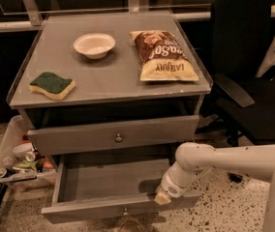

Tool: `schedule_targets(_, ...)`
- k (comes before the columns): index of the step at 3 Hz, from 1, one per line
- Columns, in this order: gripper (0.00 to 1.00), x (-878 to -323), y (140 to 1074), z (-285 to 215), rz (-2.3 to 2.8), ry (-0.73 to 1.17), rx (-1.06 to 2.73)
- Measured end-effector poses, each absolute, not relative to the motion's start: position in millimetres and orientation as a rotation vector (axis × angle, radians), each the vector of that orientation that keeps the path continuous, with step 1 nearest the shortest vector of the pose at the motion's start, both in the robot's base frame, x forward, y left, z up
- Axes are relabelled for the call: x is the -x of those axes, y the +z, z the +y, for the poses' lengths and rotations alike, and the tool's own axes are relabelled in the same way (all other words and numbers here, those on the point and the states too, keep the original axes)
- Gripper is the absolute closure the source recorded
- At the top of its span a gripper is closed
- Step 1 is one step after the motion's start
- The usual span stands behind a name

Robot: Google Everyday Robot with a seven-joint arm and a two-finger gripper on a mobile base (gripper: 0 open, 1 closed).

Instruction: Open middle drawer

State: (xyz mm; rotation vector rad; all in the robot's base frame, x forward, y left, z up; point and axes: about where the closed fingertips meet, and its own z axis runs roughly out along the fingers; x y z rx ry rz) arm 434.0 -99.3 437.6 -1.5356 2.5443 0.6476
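The middle drawer (103, 208) is pulled out of the grey cabinet, and its bare grey inside (108, 180) shows. A small round knob (125, 210) sits at the centre of its front. Above it, a shorter grey drawer front (79, 138) with its own knob (118, 137) is closed. My gripper (163, 197), on the end of the white arm (224, 159), rests at the right end of the open drawer's front edge, just inside the rim. Any drawer below is hidden by the open one.
On the cabinet top lie a white bowl (94, 45), a green and yellow sponge (52, 84) and a brown chip bag (162, 56). A black office chair (253, 81) stands close on the right. A tray of clutter (16, 161) stands low on the left.
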Motion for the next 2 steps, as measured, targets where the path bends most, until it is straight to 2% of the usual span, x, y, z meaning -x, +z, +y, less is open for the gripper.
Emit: schedule_targets(2, 1.0, -432.8, 438.4, -97.9, 2.552, 0.656, 1.531)
